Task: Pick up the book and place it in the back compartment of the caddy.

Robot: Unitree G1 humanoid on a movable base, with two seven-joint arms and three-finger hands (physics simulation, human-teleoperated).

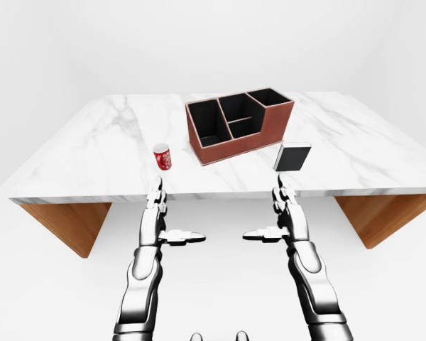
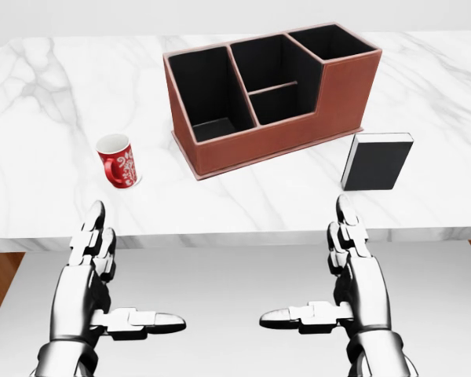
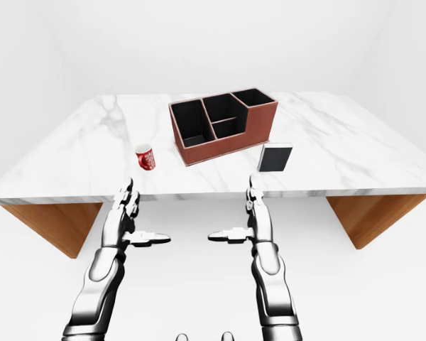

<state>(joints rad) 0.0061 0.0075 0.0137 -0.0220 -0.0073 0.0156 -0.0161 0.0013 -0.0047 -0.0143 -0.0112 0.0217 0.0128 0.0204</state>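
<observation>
Left-eye view: brown caddy (image 1: 239, 126) sitting on the white marble table (image 1: 92, 153), set at an angle. 4 compartments showing, all dark inside, nothing visible in any of them. Book (image 1: 292, 157) standing upright just to the right of the caddy and a bit lower in the view, dark cover facing the camera, not touching the caddy. Small red mug (image 1: 162, 156) off to the caddy's left, well apart from it. Wooden table supports under both ends, plain white floor and walls all round.

Head view: closer look down. Caddy's tallest compartment at the top right of the view, a long one at the left, 2 smaller ones stacked between. Still nothing showing inside, just black lining. Left hand (image 2: 102, 287) and right hand (image 2: 347, 283) both held out below the table edge, fingers (image 2: 353, 236) straight and spread, thumbs pointing inward toward each other, gripping nothing. Right hand sits directly below the book in the view, clearly apart from it. Mug's inside looks white, can't tell if anything's in it.

Right-eye view: pretty much the same picture, shifted a little. Marble top reaching wide to both sides, book upright near the table's near edge.
</observation>
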